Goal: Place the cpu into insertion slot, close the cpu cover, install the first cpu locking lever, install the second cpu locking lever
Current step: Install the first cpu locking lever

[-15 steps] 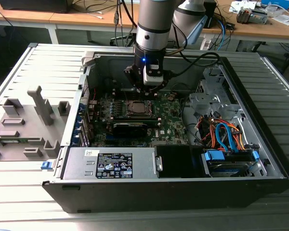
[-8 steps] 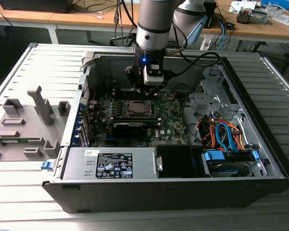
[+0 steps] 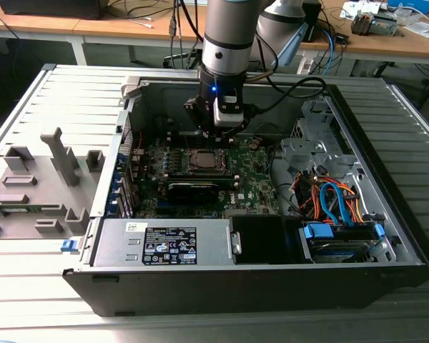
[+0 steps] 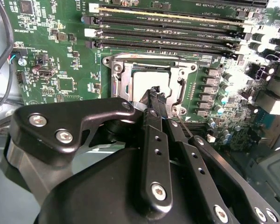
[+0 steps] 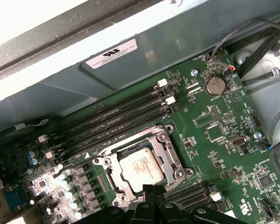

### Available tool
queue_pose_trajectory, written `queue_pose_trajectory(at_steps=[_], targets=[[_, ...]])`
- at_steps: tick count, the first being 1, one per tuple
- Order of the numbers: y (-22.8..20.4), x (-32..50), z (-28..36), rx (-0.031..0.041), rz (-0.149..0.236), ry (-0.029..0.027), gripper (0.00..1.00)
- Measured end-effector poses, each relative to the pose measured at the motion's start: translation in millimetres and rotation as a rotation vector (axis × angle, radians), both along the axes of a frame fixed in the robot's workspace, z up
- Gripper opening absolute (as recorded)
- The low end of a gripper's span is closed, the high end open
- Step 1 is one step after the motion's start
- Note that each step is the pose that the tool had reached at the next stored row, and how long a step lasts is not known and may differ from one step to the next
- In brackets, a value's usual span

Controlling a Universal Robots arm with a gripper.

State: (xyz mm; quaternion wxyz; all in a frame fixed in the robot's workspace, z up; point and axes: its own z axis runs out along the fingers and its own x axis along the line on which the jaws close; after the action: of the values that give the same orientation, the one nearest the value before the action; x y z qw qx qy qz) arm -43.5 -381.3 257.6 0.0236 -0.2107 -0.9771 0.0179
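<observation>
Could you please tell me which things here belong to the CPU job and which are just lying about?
Job in hand: cpu; cpu cover framing it; gripper, close by them.
Lying about: memory slots; coin battery; power supply; blue cables.

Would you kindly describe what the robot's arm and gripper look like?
The arm is a silver-grey cylinder with a dark band and a small blue light near the wrist. A white box sits there, with a black cable looping off. The gripper is black, built of linked bars with silver screws, tapering to narrow fingers.
</observation>
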Motion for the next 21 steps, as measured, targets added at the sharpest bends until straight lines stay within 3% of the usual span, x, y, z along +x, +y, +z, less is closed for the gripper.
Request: queue_pose_trajectory(at_steps=[21], targets=[[0.0,0.0,0.0,0.0,0.037,0.0,0.11]])
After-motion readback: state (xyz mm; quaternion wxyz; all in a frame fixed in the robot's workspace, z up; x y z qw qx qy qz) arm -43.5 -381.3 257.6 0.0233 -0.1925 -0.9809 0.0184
